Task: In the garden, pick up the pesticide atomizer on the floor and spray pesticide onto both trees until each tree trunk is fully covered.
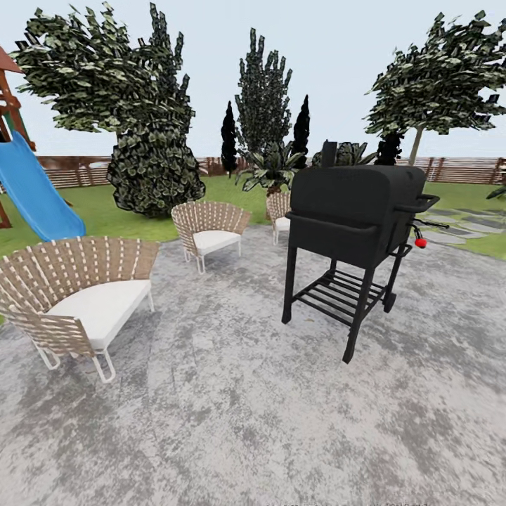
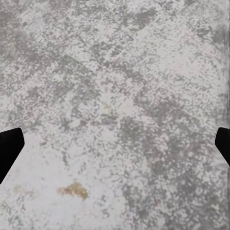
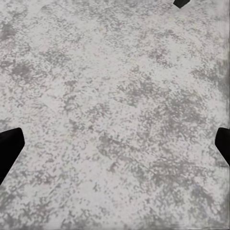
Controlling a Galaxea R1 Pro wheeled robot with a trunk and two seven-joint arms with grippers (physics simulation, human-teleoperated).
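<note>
The pesticide atomizer cannot be made out for certain. A small red-tipped dark thing (image 1: 420,242) sits at the right side of the black grill (image 1: 351,211), at about 1 o'clock, but whether it is the bottle or a part of the grill I cannot tell. A bottle that small would likely be light, stiff and easy to tip. I would pinch it across the body, below the red tip, so the nozzle stays free.

One tree (image 1: 439,77) stands at 2 o'clock, its thin pale trunk (image 1: 416,147) rising behind the grill. Another leafy tree (image 1: 77,70) is at 10 o'clock, beyond the blue slide (image 1: 35,193).

The left gripper (image 2: 115,143) and right gripper (image 3: 115,143) both hang over mottled grey floor (image 1: 232,422), fingers (image 2: 9,148) spread wide with nothing between them.

There is open paving ahead. The wicker chairs (image 1: 77,302) crowd 10 to 11 o'clock, and another stands in the gap at 12 o'clock, so the grill's right side looks the freer way to the lawn (image 1: 119,211).
</note>
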